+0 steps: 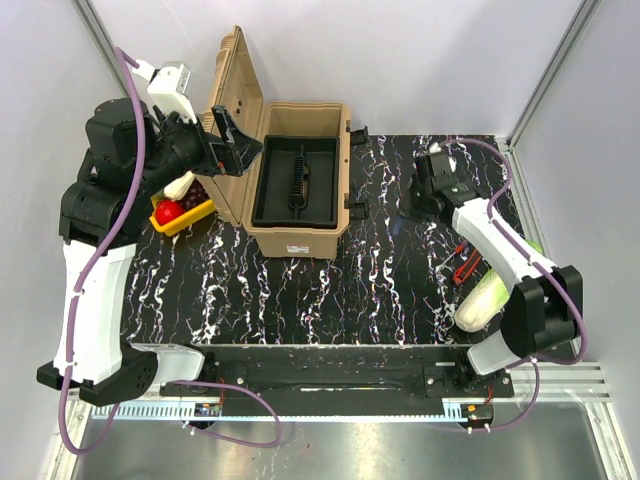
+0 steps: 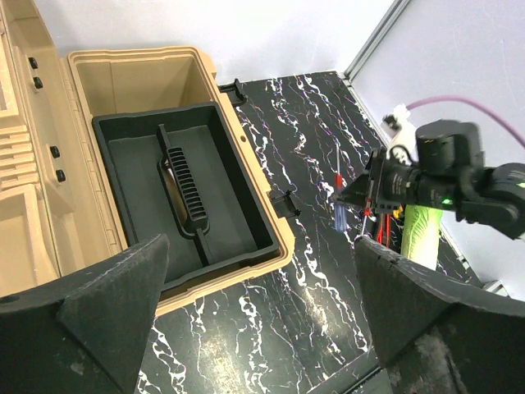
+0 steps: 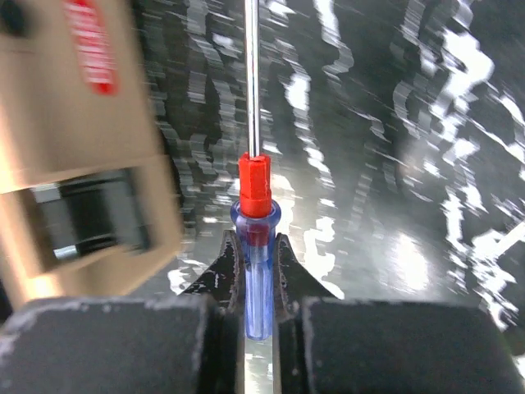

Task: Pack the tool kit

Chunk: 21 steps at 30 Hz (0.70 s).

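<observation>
R fingers (image 3: pixel 123 345) clamp screwdriver (image 3: pixel 257 246) | tip cut off, wrist cam | toolbox (image 3: pixel 74 115) blurred

Screwdriver (image 3: pixel 255 246) tip cut off at top edge; toolbox (image 3: pixel 82 139) blurred, label (image 3: pixel 90 45) unreadable.

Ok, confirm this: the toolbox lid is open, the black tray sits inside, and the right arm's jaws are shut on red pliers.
Wrong on one count: the right arm's jaws are shut on a blue-handled screwdriver, not pliers, as the right wrist view shows. The toolbox lid is open and the black tray sits inside.
</observation>
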Each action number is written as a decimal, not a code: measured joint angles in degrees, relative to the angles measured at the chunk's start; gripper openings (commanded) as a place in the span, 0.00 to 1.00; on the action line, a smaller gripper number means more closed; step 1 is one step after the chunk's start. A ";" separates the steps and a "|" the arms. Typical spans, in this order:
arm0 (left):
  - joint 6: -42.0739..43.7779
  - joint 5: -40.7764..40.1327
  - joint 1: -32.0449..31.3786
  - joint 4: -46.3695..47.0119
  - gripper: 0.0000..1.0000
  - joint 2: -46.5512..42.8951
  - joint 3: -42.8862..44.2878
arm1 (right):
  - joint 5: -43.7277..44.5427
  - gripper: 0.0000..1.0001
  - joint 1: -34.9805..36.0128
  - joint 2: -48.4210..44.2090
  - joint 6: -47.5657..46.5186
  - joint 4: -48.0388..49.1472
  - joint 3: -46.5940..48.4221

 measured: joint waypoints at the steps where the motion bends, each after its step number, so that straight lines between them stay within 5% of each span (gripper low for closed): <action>1: 0.00 0.00 0.00 0.02 0.99 0.00 0.00 | -0.72 0.00 1.36 -0.68 -0.17 0.83 2.49; 9: 0.00 -0.02 0.00 0.00 0.99 0.00 0.00 | -5.31 0.00 10.10 0.09 -1.57 6.64 14.58; 21: 0.00 -0.02 0.00 0.02 0.99 -0.02 0.00 | -6.08 0.00 19.50 16.13 -3.13 9.49 27.61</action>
